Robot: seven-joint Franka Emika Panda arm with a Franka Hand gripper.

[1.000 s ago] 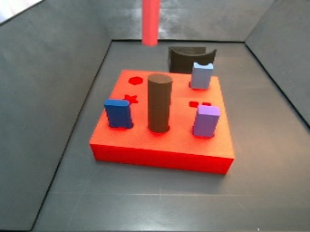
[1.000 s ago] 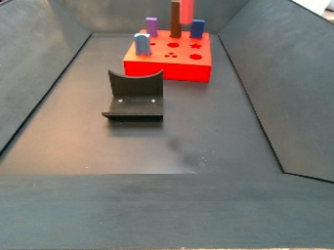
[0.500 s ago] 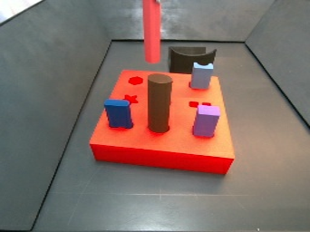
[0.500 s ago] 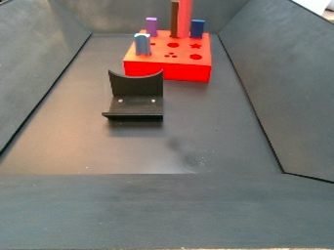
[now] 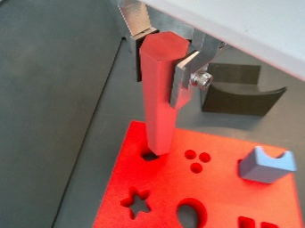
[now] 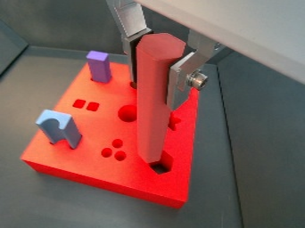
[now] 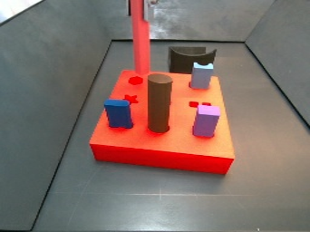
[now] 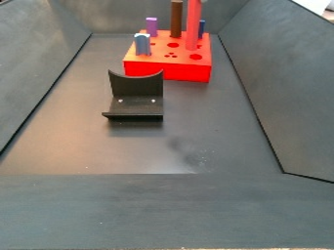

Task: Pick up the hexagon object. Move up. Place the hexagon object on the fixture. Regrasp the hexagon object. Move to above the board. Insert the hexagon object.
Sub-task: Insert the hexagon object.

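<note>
1. The gripper (image 5: 165,55) hangs above the board (image 5: 226,191), and its flat silver fingers (image 6: 181,78) pinch the upper part of the hexagon object (image 5: 159,98), which stands upright between them.
2. In both wrist views the salmon-pink rod reaches down towards a hole near one edge of the board — its lower tip (image 6: 156,163) hovers just above and beside that hole.
3. In a side view the hexagon object (image 7: 140,41) is a vertical pink bar over the back left part of the board (image 7: 164,149), its bottom end still a little above the red surface near a hexagonal hole (image 7: 133,82); the gripper (image 7: 138,7) is only just visible at the upper edge.
4. On the board stand a dark brown peg (image 7: 159,102) near the middle, a blue peg (image 7: 118,112) at the front left, a purple peg (image 7: 206,120) at the front right and a light-blue peg (image 7: 201,75) at the back right.
5. The fixture (image 7: 189,59) sits on the floor just behind the board in that side view — in a side view from the opposite end it (image 8: 135,96) lies well in front of the board (image 8: 170,61), apart from it.
6. In a wrist view a star-shaped hole (image 5: 139,204) and a cluster of three small round holes (image 5: 197,158) lie beside the rod's hole.
</note>
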